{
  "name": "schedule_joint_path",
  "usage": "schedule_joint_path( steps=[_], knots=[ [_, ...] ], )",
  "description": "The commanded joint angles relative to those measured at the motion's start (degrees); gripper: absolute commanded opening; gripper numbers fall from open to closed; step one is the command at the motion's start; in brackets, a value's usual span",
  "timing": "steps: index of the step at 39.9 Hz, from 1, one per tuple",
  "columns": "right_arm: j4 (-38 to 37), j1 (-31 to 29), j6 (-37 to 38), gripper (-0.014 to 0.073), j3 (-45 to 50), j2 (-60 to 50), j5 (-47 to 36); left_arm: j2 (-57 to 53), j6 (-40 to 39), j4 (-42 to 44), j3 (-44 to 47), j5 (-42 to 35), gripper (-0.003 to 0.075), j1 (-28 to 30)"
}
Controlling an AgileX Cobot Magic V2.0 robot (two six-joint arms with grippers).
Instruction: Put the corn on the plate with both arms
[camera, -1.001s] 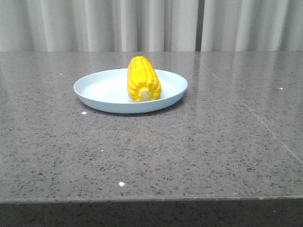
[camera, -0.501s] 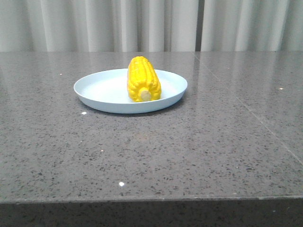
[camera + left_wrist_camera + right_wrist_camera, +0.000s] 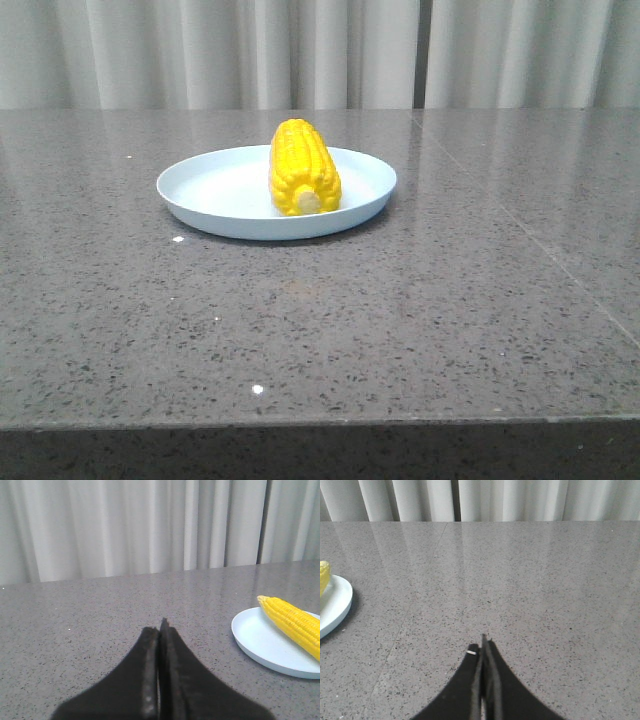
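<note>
The yellow corn [image 3: 302, 166] lies on the pale blue plate [image 3: 215, 190], right of the plate's middle, its pale stub end pointing toward the table's front edge. No arm shows in the front view. In the left wrist view my left gripper [image 3: 161, 626] is shut and empty over bare table, with the plate [image 3: 260, 642] and corn [image 3: 292, 622] off to one side. My right gripper [image 3: 484, 642] is likewise shut with nothing in it, well away from the plate [image 3: 332, 607], where only a sliver of corn [image 3: 323, 575] shows at the frame's edge.
The grey speckled stone table [image 3: 400, 320] runs back to pale curtains [image 3: 320, 50]. Its front edge [image 3: 320, 425] lies close to the camera. A seam line [image 3: 520, 235] crosses the tabletop on the right.
</note>
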Motion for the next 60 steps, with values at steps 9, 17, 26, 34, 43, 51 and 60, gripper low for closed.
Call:
schedule_joint_path(
  steps=[9,17,26,34,43,51,60],
  knots=[
    [-1.1,0.1,-0.7,-0.0062,-1.3,0.4,-4.1,0.5,-0.6,0.2,-1.5,-4.6,-0.0020,0.1],
    [-1.1,0.1,-0.7,-0.0062,-1.3,0.4,-4.1,0.5,-0.6,0.2,-1.5,-4.6,-0.0020,0.1],
    [-1.1,0.1,-0.7,-0.0062,-1.3,0.4,-4.1,0.5,-0.6,0.2,-1.3,-4.8,-0.0020,0.1],
    [-1.1,0.1,-0.7,-0.0062,-1.3,0.4,-4.1,0.2,12.5,-13.6,1.2,-8.4,-0.0020,1.6],
    [-1.1,0.1,-0.7,-0.0062,-1.3,0.4,-4.0,-6.0,14.1,-18.6,10.4,-14.2,-0.0020,10.8],
    [-1.1,0.1,-0.7,-0.0062,-1.3,0.4,-3.9,-7.1,14.4,-21.5,19.1,-19.0,-0.0020,16.7],
    [-1.1,0.1,-0.7,-0.0062,-1.3,0.4,-4.0,-7.1,14.4,-21.0,20.3,-18.8,-0.0020,17.6]
  ],
)
